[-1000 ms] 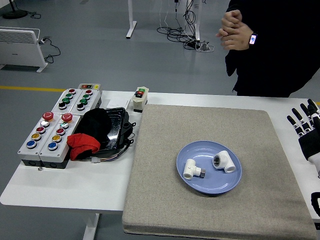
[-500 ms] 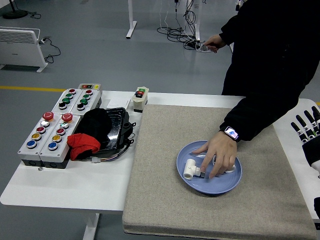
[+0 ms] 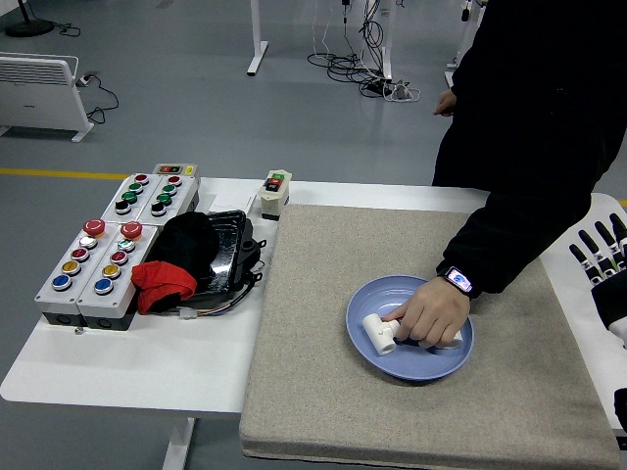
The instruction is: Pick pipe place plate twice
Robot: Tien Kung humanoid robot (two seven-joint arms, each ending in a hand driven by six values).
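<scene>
Left of the idle, spread-fingered right hand point(image 3: 600, 257), a person's hand point(image 3: 431, 315) grips both pipes point(image 3: 378, 333) on the plate point(image 3: 377, 359), seemingly to reset them

White counter point(image 3: 127, 367) carrying a grey-beige speckled mat point(image 3: 411, 392); on the mat a light blue plate point(image 3: 377, 357) holding white pipe fittings point(image 3: 377, 333), with a person's black sleeve point(image 3: 509, 220) and bare hand point(image 3: 431, 315) over it, and a watch point(image 3: 458, 281) with a lit pink-and-blue face at the wrist. Grey button boxes point(image 3: 93, 274) set with red, yellow, green and blue buttons; a cream switch box point(image 3: 275, 191) with one green and one red button. A glossy black tray point(image 3: 227, 255) with black cloth point(image 3: 186, 240) and red cloth point(image 3: 162, 282); right hand point(image 3: 600, 257) black with white joints.
</scene>
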